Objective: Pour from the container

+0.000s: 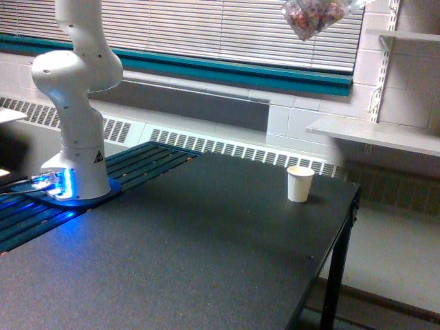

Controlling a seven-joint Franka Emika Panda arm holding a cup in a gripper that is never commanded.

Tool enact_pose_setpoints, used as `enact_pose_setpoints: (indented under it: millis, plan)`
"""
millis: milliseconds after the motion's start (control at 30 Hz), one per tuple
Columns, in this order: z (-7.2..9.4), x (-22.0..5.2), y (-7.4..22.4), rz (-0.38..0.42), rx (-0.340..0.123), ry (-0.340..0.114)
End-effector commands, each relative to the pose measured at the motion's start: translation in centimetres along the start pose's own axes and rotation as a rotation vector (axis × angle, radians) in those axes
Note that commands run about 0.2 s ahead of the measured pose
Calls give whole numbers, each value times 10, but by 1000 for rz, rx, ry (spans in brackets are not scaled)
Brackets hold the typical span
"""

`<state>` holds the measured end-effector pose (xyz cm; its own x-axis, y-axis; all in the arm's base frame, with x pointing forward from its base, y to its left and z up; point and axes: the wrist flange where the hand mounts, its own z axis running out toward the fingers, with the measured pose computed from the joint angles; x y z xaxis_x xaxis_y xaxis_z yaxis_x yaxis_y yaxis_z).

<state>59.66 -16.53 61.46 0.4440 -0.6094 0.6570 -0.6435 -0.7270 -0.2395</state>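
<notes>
The clear rounded container (313,18) hangs high at the top edge of the exterior view, right of centre, with reddish-brown and pale pieces showing through its wall. It is tilted and cut off by the frame's top. The gripper holding it is out of view above the frame. A white paper cup (300,183) stands upright on the black table (206,240), far below the container and slightly to the exterior view's left of it.
The arm's white base (74,137) stands at the table's left end on a blue-lit plate. Window blinds and a radiator run along the back wall. White wall shelves (385,134) sit at the right. The table's right edge drops off beside the cup.
</notes>
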Motion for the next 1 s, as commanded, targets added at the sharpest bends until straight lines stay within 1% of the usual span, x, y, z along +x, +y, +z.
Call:
enact_pose_setpoints:
  millis: [33, 100, 167, 300, 433, 533, 633, 733, 867, 1000]
  plan:
    - [58, -107, -62, -232, -43, -184]
    - [61, -115, -65, -237, -43, -189]
    - [66, -130, -70, -256, -46, -206]
    - [86, -180, -87, -332, -49, -269]
    - [80, -228, -111, -415, -20, -300]
    - [74, -272, -127, -490, -3, -326]
    - [66, -322, -139, -571, 9, -357]
    - [60, -361, -142, -628, 15, -382]
    - [37, -389, -164, -682, 66, -372]
    - [10, -421, -185, -737, 129, -371]
